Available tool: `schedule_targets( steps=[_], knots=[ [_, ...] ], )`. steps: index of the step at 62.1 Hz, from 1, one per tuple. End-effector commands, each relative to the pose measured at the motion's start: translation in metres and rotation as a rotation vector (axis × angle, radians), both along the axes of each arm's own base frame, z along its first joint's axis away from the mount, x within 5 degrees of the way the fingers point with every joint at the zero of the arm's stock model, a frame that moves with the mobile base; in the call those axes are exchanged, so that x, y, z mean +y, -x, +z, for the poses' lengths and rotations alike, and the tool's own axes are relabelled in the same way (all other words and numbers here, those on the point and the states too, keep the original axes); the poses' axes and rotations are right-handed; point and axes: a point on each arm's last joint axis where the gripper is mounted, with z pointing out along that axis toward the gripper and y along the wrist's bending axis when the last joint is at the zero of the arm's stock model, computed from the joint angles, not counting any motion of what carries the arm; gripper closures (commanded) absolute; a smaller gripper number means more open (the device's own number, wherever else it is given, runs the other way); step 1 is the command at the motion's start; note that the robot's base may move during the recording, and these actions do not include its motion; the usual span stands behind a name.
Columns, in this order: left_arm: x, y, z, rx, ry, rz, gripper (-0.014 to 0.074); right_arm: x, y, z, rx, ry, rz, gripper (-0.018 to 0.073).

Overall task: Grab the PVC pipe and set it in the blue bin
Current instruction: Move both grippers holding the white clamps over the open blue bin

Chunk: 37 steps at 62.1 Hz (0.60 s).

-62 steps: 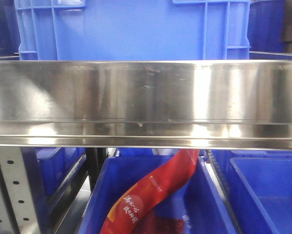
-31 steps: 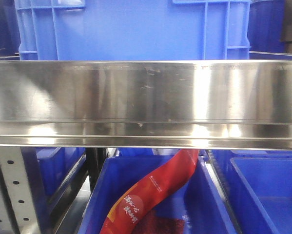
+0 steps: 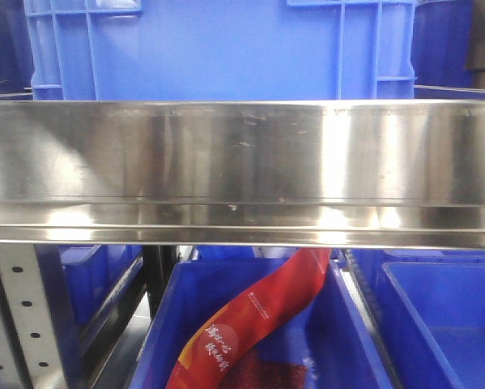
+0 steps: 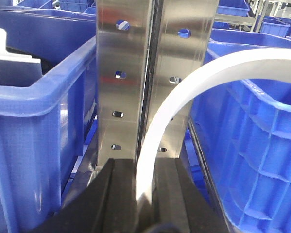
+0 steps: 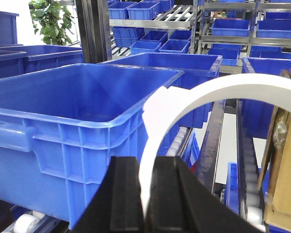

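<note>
Curved white PVC pipe (image 4: 194, 82) is clamped in the left gripper (image 4: 144, 170), arcing toward 2 o'clock before a perforated steel upright (image 4: 123, 73). PVC pipe (image 5: 223, 90) is likewise pinched by the right gripper (image 5: 147, 167), with the blue bin (image 5: 62, 121) at 9 o'clock.

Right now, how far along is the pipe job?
Grabbing looks done: the left gripper is shut on a curved white pipe, the right gripper on a second pipe piece. Placing remains: the blue bin ahead of the right gripper looks empty.
</note>
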Motion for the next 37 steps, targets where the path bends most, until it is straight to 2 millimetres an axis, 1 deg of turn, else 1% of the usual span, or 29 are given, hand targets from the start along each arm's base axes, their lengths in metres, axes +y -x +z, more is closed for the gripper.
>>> schedule_targets(
  steps=[1, 37],
  knots=[
    [-0.0005, 0.0013, 0.0036, -0.03, 0.004, -0.003, 0.0707, -0.0011, 0.0009, 0.0034, -0.038, 0.004, -0.009, 0.0722],
    [-0.0005, 0.0012, 0.0042, -0.036, 0.004, -0.002, 0.0707, -0.0014, 0.0007, 0.0054, -0.06, -0.001, -0.014, 0.0722]
  ],
)
